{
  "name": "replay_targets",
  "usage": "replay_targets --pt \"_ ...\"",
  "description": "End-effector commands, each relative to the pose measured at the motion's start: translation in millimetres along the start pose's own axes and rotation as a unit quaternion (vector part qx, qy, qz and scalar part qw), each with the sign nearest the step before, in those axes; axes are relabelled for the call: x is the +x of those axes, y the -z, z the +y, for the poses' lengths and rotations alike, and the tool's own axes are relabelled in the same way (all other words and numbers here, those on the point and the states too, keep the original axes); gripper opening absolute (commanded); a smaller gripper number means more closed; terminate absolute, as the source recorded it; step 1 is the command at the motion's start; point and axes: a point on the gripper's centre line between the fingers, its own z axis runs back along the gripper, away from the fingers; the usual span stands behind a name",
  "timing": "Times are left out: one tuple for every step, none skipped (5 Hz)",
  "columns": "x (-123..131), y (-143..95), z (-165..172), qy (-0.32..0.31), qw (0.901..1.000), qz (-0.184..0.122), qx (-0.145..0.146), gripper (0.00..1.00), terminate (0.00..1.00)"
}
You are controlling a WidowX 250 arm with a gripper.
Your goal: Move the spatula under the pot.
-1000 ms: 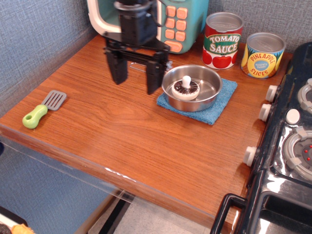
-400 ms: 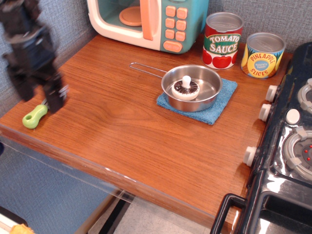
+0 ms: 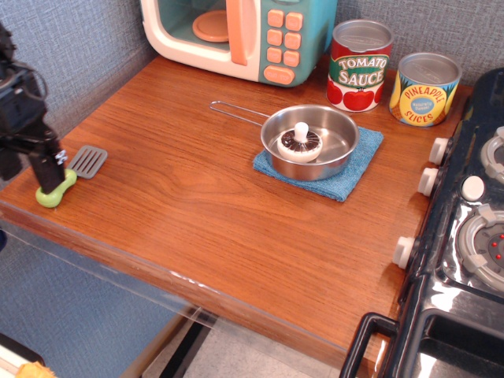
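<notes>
The black gripper (image 3: 27, 165) stands over the lime-green-handled grey spatula (image 3: 69, 176) at the table's (image 3: 197, 228) left edge; its jaws are open. Well right, the shiny steel pot (image 3: 311, 142) holds a toy mushroom (image 3: 300, 142) on a blue cloth (image 3: 346, 177).

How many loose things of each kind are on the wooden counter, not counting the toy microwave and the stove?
Cans: 2, tomato sauce can, pineapple can
Pot: 1
Spatula: 1
Toy mushroom: 1
Blue cloth: 1
Total: 6

Lime-handled grey spatula (image 3: 71, 175), steel pot (image 3: 311, 142)
</notes>
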Motion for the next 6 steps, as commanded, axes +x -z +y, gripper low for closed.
replay_targets --pt "1 -4 -14 0.007 0.9998 -0.018 0.011 1.00 0.00" --pt "1 -7 -23 0.023 0.9993 -0.024 0.015 1.00 0.00" --pt "0 0 -24 0.019 0.9994 -0.014 0.023 0.00 0.00" --pt "0 -1 -23 0.012 0.9994 -0.015 0.028 0.00 0.00" --pt "2 -23 -32 0.004 0.9989 -0.036 0.028 0.00 0.00" --pt "4 -70 -75 0.020 0.9973 -0.071 0.003 0.00 0.00"
